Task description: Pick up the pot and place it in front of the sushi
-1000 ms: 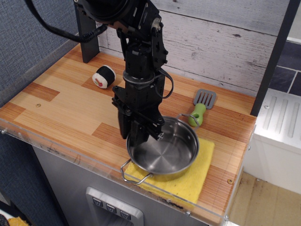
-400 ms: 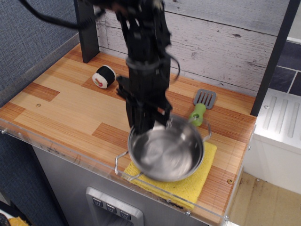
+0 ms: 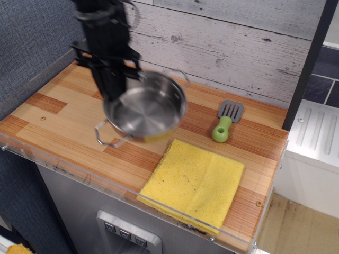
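Clamped on the rim of the shallow shiny stainless-steel pot (image 3: 145, 110), the black gripper (image 3: 115, 89) carries it in the air over the left-middle of the striped wooden counter (image 3: 63, 124); motion blur softens both, but I read the jaws as closed on the pot's far-left edge. To my view the flat yellow cloth (image 3: 193, 182) lies bare at the front right, and the grey spatula with a green handle (image 3: 225, 121) rests behind it near the whitewashed plank wall (image 3: 238, 47). I cannot see the sushi; arm and pot cover where it was. One wire loop handle points front-left, the other back-right, so the handle line runs diagonally, with the bowl tilted toward the camera. Since 0.4 s ago the pot has left the cloth, moving left and back.
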`<state>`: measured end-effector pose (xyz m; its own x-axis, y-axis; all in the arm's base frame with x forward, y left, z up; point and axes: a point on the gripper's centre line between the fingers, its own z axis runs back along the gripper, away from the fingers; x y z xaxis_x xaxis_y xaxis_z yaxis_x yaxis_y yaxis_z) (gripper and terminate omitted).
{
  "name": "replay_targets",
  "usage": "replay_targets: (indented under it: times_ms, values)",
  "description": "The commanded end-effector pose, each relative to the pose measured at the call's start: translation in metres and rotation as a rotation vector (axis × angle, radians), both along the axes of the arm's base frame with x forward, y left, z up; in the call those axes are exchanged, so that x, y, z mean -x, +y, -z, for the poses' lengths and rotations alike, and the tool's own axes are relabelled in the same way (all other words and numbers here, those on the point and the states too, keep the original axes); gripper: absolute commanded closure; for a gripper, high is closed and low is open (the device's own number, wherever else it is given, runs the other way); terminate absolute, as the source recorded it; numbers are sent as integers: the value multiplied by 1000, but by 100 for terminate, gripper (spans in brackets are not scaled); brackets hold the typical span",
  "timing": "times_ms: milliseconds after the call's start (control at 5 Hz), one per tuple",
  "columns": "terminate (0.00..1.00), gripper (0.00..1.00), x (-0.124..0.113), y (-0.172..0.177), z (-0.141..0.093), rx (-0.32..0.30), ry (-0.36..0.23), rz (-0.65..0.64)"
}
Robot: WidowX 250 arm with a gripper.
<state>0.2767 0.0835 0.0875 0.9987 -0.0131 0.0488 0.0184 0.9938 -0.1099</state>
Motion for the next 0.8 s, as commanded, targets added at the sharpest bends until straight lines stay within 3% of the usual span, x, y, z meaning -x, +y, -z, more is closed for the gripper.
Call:
replay_targets:
  times_ms: [0, 400, 600]
  values:
    - [0, 100, 26, 105, 14, -54, 41, -215]
    - [0, 100, 20, 146, 33, -71, 97, -290]
    - [0, 100, 17, 144, 39, -71, 114, -287]
